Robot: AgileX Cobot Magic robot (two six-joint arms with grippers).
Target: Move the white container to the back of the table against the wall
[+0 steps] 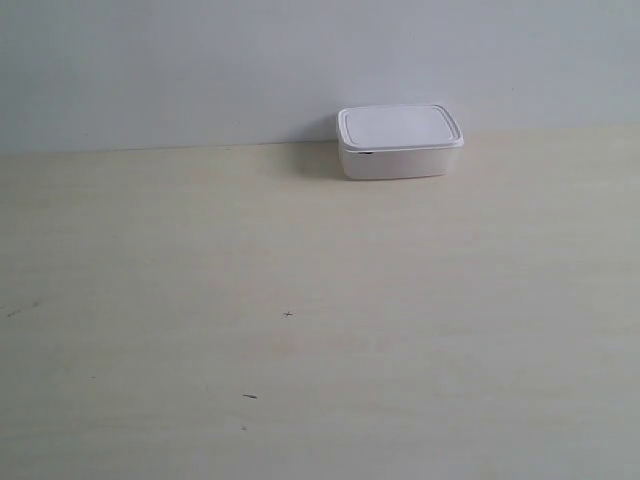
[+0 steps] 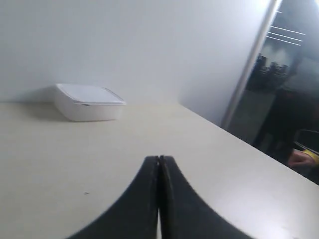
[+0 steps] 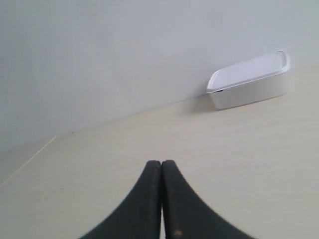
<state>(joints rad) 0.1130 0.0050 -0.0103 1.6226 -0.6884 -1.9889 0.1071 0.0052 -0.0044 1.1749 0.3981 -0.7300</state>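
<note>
The white container (image 1: 398,142) with its flat rimmed lid rests on the cream table (image 1: 300,320), right at the pale wall (image 1: 200,70). It also shows in the left wrist view as the white container (image 2: 87,102) and in the right wrist view as the white container (image 3: 249,80), touching or nearly touching the wall. My left gripper (image 2: 159,159) is shut with nothing in it, well short of the box. My right gripper (image 3: 161,163) is shut too and holds nothing, far from the box. Neither arm shows in the exterior view.
A few tiny dark specks (image 1: 288,314) mark the tabletop. In the left wrist view the table's side edge (image 2: 259,154) runs past a dark opening with a metal frame (image 2: 249,64).
</note>
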